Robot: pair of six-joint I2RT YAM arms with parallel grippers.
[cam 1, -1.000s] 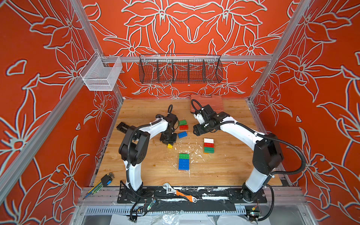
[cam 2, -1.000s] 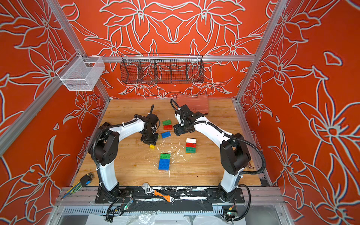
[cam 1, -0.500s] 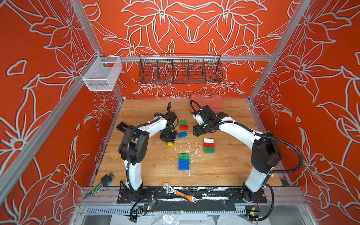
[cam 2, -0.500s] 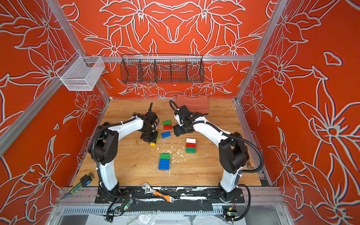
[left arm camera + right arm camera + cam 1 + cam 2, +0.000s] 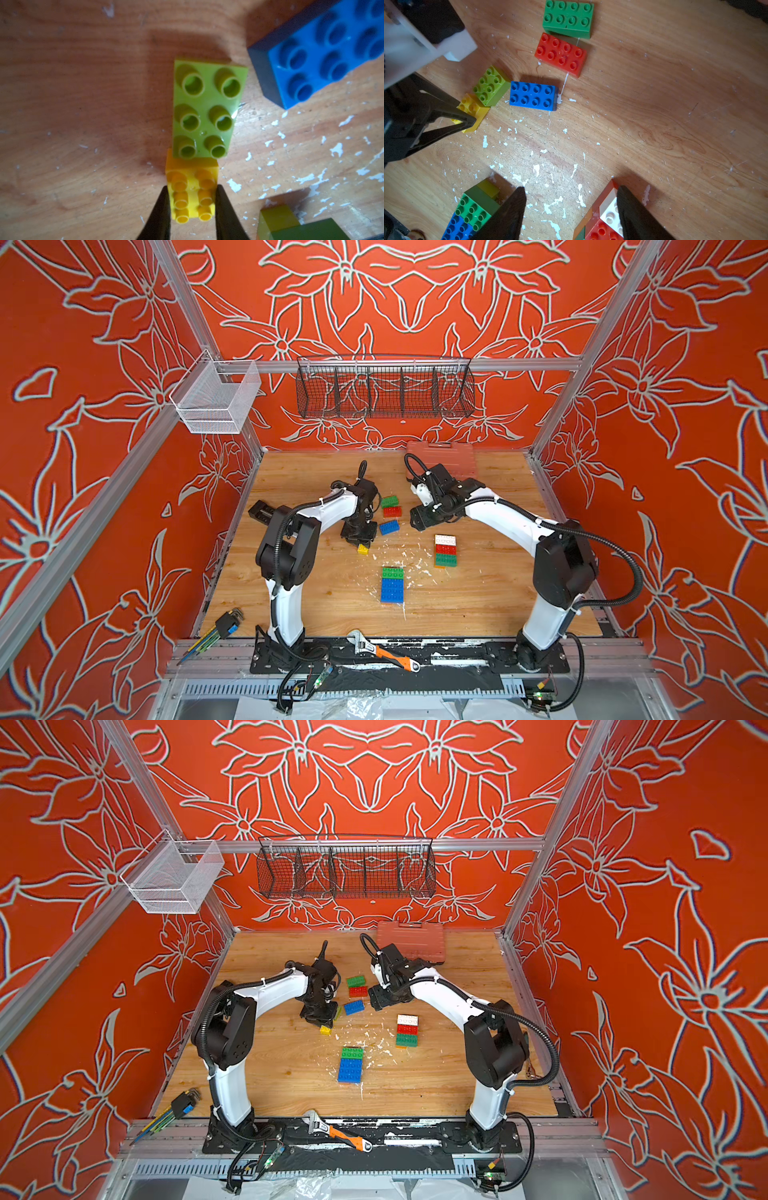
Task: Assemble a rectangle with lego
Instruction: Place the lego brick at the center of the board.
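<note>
Wooden tabletop (image 5: 478, 605), flecked with white chips, boxed in by orange-red walls (image 5: 83, 448) patterned with pale flowers. On the front rail, hex keys (image 5: 224, 624) at left, then an orange-handled wrench (image 5: 382, 653).

Lego in chunky studded bricks, mid-table. Farthest left, a yellow brick (image 5: 363, 549) flat on the wood, pinched at its sides by the fingers of the left gripper (image 5: 192, 188); sits just beside a lime brick (image 5: 205, 110), seemingly touching. Then a ragged line running away from the front: blue brick (image 5: 389, 526), red brick (image 5: 392, 512), green brick (image 5: 390, 501). Nearer the front, a green-and-blue block (image 5: 392, 585). Farther right, a white, red and green row (image 5: 445, 549). Between blue brick and row, right gripper (image 5: 571, 188) above the wood, fingers spread wide, grasping nothing.

White mesh bin (image 5: 216, 402) on the left rail, black wire basket (image 5: 384, 389) on the back rail; wall pattern shows through both. Salmon ribbed case (image 5: 453, 456) shut at the table's back edge, contents hidden
</note>
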